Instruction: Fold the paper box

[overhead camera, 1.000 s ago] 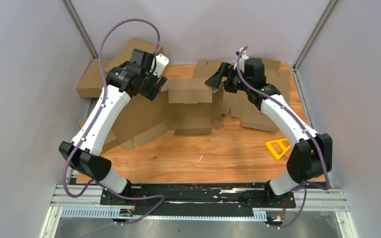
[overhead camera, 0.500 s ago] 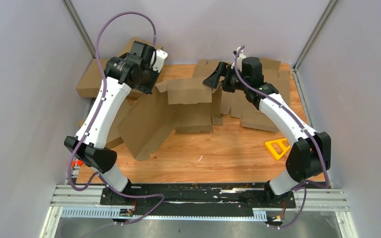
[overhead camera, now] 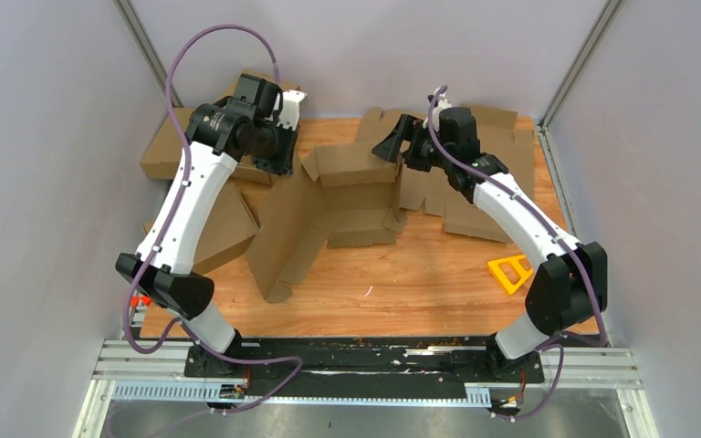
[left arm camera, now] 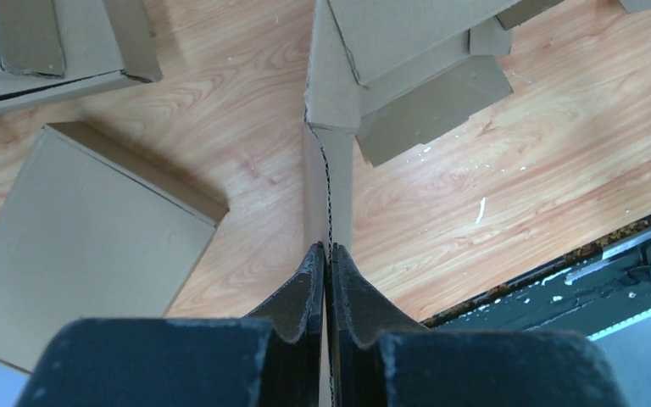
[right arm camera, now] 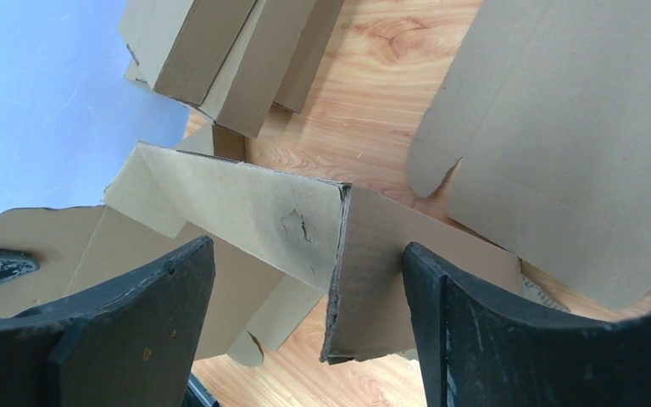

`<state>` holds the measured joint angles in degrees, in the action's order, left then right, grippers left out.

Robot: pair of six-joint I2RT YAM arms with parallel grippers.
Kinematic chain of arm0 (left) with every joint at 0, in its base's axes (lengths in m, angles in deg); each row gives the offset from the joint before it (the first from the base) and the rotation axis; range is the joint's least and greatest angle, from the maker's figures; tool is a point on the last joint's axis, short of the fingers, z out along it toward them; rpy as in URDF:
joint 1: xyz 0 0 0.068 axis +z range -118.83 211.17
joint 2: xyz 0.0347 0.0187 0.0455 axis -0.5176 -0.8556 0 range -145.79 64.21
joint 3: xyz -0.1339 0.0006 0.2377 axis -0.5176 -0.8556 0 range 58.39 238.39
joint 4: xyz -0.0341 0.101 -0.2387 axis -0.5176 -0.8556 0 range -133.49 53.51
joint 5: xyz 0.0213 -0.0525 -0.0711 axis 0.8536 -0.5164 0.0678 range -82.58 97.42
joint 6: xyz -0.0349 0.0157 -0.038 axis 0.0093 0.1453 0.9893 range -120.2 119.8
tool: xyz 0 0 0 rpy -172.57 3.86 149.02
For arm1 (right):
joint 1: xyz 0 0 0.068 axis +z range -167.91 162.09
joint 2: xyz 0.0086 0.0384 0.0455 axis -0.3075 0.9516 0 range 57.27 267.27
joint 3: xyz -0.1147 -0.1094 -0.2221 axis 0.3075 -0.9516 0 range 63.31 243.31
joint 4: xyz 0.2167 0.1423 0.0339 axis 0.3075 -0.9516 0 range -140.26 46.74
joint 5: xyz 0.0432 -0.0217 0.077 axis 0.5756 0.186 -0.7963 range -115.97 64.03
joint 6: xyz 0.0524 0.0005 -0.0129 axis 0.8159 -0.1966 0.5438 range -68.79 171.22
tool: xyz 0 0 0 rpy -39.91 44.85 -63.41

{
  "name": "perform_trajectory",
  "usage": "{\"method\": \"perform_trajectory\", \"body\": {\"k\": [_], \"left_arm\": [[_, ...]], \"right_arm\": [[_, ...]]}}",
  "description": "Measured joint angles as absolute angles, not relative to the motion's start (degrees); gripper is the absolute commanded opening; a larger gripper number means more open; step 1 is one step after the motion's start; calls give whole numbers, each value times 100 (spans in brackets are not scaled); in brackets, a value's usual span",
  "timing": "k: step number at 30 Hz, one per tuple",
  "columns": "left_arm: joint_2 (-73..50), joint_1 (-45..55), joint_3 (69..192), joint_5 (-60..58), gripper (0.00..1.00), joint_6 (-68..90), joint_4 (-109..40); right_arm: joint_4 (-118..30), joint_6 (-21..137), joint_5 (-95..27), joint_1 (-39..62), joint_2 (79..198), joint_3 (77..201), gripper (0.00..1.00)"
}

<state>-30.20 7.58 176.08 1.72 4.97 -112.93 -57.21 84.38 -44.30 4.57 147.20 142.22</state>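
Though plain, paper box between left fingers

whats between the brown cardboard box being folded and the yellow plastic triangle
Only bare wooden table: nothing lies between the half-folded brown corrugated cardboard box and the yellow triangular plastic frame. The top view shows it.

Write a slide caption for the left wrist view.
Left end effector pinches a raised panel edge of the paper box above the wooden table, a folded box lying alongside.
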Motion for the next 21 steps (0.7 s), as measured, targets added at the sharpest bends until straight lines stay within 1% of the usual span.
{"method": "perform_trajectory", "body": {"k": [2,4,12,18,21], "left_arm": [[-3012,758,17606,170,12,532,-11293],[-2990,756,17586,194,14,554,-11289],[-2889,721,17477,408,17,532,-11289],[-2832,721,17333,537,17,462,-11221],[-2717,719,17094,542,16,445,-11048]], "right_arm": [[-5745,8414,-4325,464,14722,14222,89],[-5802,8333,-4187,477,14720,14222,91],[-5892,7931,-4054,366,14670,14207,94],[-5706,7872,-4498,-74,14567,13999,96],[-5551,7962,-4813,-233,14565,13831,94]]}}
